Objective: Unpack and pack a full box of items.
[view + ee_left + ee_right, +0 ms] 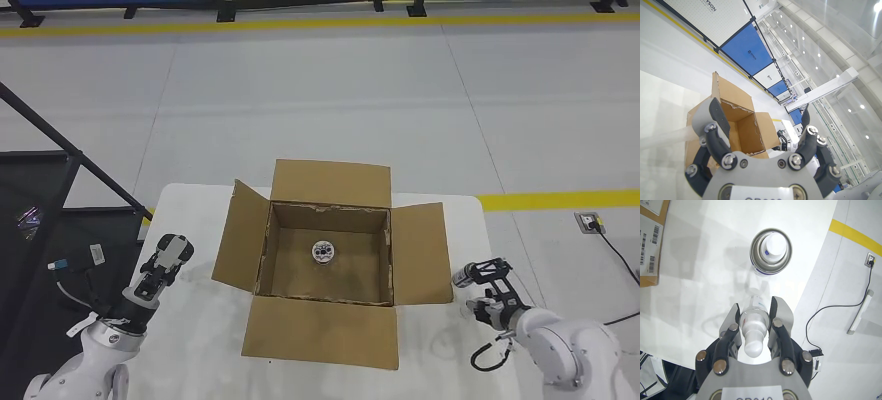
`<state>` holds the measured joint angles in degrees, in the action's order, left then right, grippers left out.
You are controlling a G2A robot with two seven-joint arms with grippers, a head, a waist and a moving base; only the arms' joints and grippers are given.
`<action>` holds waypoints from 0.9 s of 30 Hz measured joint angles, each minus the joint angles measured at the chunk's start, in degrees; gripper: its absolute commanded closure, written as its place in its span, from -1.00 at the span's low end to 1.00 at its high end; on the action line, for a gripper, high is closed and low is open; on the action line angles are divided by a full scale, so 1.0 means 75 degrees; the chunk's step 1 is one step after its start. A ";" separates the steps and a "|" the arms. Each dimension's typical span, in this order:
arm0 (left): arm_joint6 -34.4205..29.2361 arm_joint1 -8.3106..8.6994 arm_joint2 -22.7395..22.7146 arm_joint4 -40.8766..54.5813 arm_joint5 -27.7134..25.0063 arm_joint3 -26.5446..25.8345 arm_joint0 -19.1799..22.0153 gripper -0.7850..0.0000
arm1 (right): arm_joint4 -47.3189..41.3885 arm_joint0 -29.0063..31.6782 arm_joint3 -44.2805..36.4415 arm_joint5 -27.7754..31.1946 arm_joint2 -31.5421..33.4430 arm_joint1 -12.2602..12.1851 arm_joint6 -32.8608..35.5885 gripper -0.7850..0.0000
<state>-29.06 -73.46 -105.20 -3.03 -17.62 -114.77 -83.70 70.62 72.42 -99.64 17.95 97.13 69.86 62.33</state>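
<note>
While right claw (755, 303) grips one bottle (754, 321), left claw (761, 103) gapes empty; one can (771, 251) nearby; one box (330, 183).

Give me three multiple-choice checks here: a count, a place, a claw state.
1. Items showing inside the box, top view? A one; B three; C five.
2. Where does the can stand? A in the box; B on the floor; C on the table by the right claw.
3. The right claw is: A open; B shut on a bottle; C shut, empty.
Key: 1 A: one round item lies on the box floor. 2 C: it stands upright on the table. 3 B: the claw clamps the bottle's sides.
</note>
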 measured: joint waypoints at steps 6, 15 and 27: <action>0.0000 0.0000 0.0000 0.0000 0.0000 0.0000 0.0000 -1.00 | -0.0072 0.0144 -0.1057 -0.0227 0.0316 -0.0067 0.0010 -1.00; 0.0000 0.0000 0.0000 0.0000 0.0000 0.0000 0.0000 -1.00 | -0.0141 0.0053 -0.4358 0.0157 -0.0810 -0.0092 -0.0228 -1.00; 0.0000 0.0000 0.0000 0.0000 0.0000 0.0000 0.0000 -1.00 | -0.0474 -0.5123 0.0973 -0.0182 -0.6385 0.0797 0.0623 -1.00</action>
<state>-29.06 -73.46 -105.20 -3.03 -17.62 -114.77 -83.70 67.07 34.00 -92.35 16.59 49.24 75.84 67.00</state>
